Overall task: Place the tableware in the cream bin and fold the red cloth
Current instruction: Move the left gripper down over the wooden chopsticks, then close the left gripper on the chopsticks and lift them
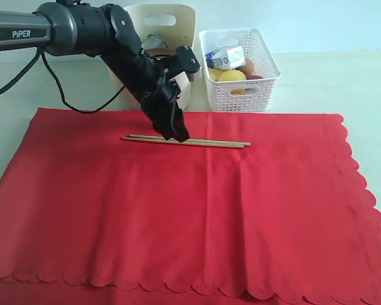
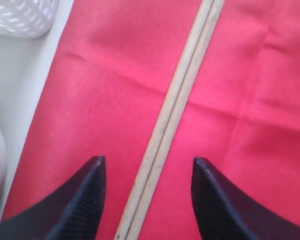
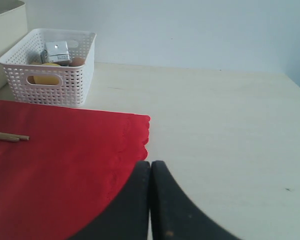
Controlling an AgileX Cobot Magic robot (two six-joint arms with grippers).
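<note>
The two chopsticks (image 1: 216, 143) lie side by side on the red cloth (image 1: 178, 216), near its edge toward the bins. The cloth is spread flat on the worktop (image 3: 230, 125). The left claw (image 2: 148, 159) is released, one finger on either side of the pair. Behind stand the cream bin (image 1: 181, 35) and the white basket (image 1: 241, 95). The right claw (image 3: 150, 163) is clenched and empty beside the cloth's corner.

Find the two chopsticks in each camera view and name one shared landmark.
Exterior view: chopsticks on the red cloth, under the left gripper.
Left wrist view: chopsticks between the open jaws.
Right wrist view: only their ends, at the frame edge.
Shared landmark: white lattice basket.
</note>
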